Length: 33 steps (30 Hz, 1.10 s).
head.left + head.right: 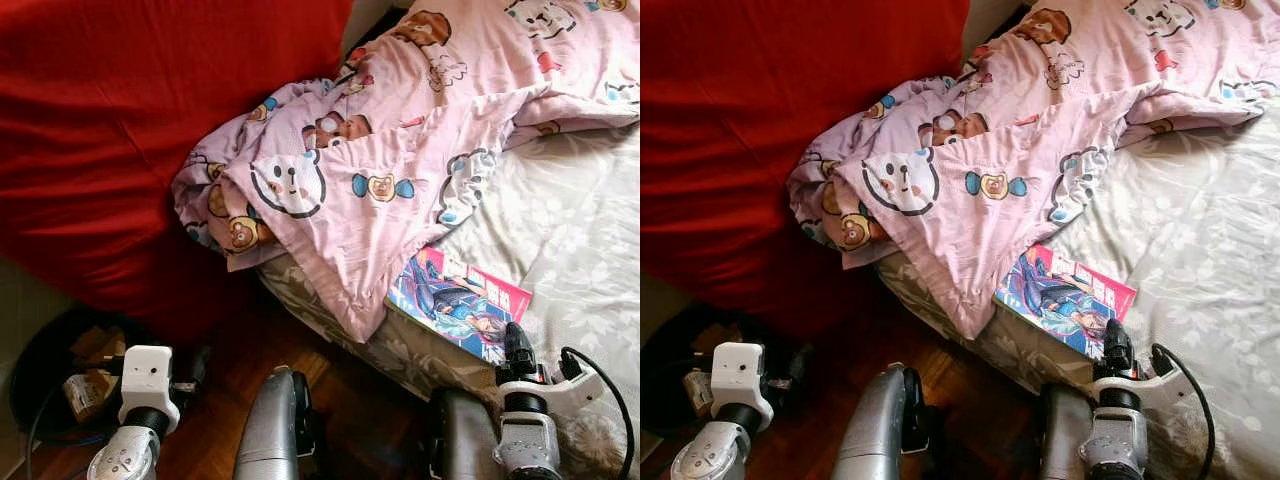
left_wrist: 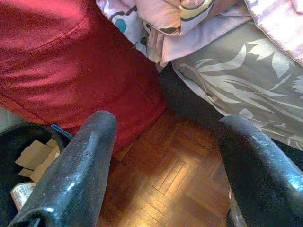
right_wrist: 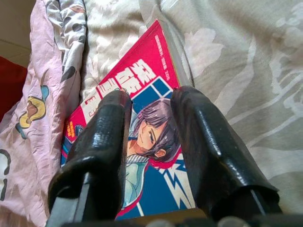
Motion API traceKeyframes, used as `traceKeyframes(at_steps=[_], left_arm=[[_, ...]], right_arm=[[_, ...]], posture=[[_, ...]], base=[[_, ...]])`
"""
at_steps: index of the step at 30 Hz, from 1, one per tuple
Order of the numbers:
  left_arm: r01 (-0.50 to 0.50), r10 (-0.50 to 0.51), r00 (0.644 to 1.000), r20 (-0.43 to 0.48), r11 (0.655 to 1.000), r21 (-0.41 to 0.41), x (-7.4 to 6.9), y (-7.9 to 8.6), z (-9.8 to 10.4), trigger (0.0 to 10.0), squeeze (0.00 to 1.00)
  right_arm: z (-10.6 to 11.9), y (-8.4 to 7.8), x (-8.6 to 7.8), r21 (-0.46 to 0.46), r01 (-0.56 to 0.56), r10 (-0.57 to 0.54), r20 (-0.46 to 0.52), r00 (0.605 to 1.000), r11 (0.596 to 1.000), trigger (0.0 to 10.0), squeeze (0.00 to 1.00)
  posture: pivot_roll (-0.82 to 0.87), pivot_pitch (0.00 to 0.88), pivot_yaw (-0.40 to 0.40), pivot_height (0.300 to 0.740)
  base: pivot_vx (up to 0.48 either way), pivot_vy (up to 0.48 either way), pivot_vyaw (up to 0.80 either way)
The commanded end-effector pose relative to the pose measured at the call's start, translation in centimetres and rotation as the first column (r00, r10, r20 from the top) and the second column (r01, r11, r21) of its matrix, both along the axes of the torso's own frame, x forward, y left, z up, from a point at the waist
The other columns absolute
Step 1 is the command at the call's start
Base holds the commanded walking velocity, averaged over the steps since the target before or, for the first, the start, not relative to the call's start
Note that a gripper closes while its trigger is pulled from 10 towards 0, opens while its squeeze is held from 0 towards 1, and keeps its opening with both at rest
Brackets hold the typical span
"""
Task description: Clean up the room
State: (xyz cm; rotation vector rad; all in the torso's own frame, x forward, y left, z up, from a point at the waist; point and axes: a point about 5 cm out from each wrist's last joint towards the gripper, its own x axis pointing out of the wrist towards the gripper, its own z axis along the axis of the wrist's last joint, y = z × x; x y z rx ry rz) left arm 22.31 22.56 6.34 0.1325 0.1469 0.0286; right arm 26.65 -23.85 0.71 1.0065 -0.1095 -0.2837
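Comic book [image 1: 460,303] on bed [image 1: 570,230], just ahead of right gripper [image 3: 151,123]; fingers apart.

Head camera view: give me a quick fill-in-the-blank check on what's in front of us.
1. The comic book lies on the ____.
2. The pink duvet covers one ____ of the comic book.
3. The right claw hovers above the ____.
4. The floor is made of ____.

Missing: bed; corner; comic book; wood
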Motion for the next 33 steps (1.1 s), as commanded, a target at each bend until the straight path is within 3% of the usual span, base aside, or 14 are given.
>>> traceKeyframes(at_steps=[1, 14, 26, 33], left_arm=[[-0.006, 0.006, 0.999, -0.035, 1.0, 0.023, -0.7, 0.5, -0.5, 10.0, 0.0], [0.002, 0.0, 0.999, -0.048, 0.999, 0.045, -1.3, 0.9, -0.4, 10.0, 0.0], [0.008, -0.005, 0.999, -0.047, 0.998, 0.066, -1.7, 1.3, -0.1, 10.0, 0.0], [0.018, -0.014, 0.998, -0.055, 0.997, 0.072, -1.8, 1.3, 0.0, 10.0, 0.0]], right_arm=[[-1.5, 0.4, -1.2, 0.047, 0.009, -0.006, -0.065, 0.998, 0.999, 10.0, 0.0], [-3.3, 0.7, -2.5, 0.129, 0.042, -0.02, -0.171, 0.985, 0.991, 10.0, 0.0], [-1.9, 0.5, -1.1, 0.139, 0.016, -0.007, -0.07, 0.998, 0.99, 10.0, 0.0], [-1.6, 0.6, -0.7, 0.15, 0.013, -0.004, -0.061, 0.998, 0.989, 10.0, 0.0]], posture=[[0.07, 0.295, 0.183, 0.591], [0.09, 0.316, 0.194, 0.591], [0.11, 0.329, 0.205, 0.591], [0.11, 0.335, 0.212, 0.591]], base=[[0.0, 0.0, 0.0], [0.0, 0.0, 0.0], [0.0, 0.0, 0.0], [0.0, 0.0, 0.0]])
